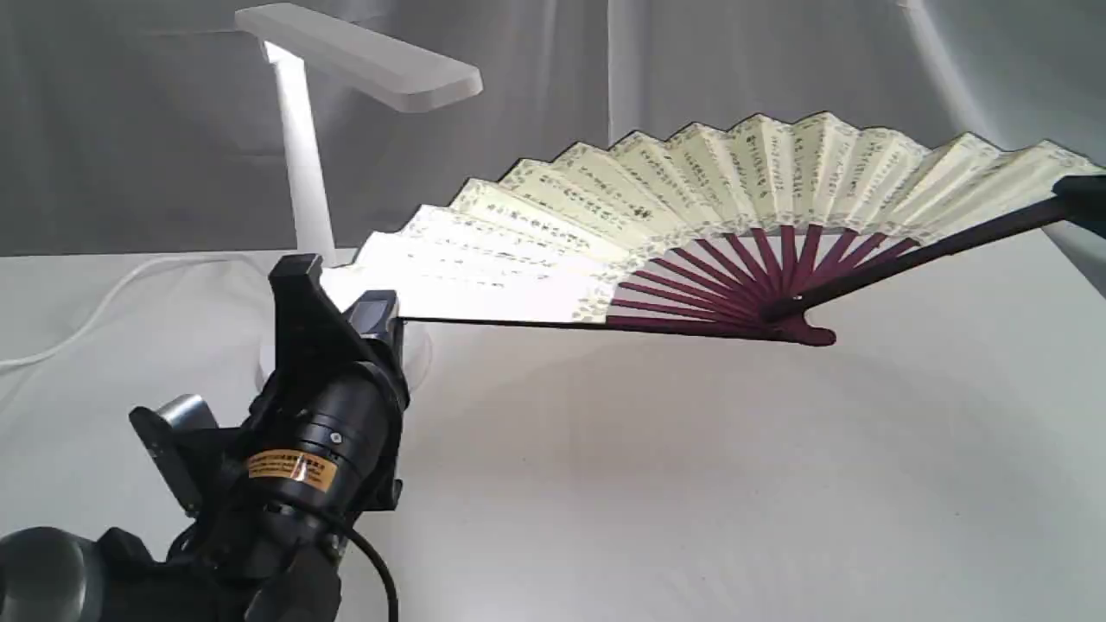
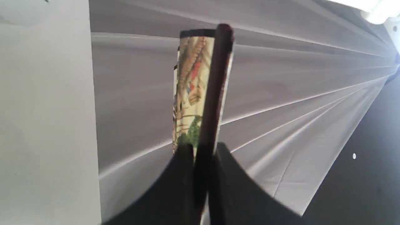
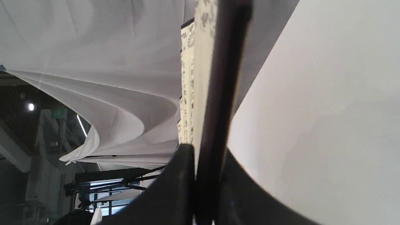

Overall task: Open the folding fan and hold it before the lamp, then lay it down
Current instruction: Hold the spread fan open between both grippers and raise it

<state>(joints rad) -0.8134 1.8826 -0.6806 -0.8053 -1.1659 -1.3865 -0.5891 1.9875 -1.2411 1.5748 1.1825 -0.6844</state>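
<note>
Fan point(image 1: 691, 199) hangs fully spread, clear of the desk point(image 1: 691, 484), with its left end just beside the lamp point(image 1: 304, 164) and under the lamp's head. That end is washed bright, likely to show the paper in the light. Left hand point(image 1: 367, 315) and right hand point(image 1: 1084, 203) each clamp shut on one outer edge of the fan, held well apart so the pleats stand open.

Open tabletop point(image 1: 691, 484) beneath spread fan point(image 1: 657, 190); lamp point(image 1: 302, 155) at left end.
</note>
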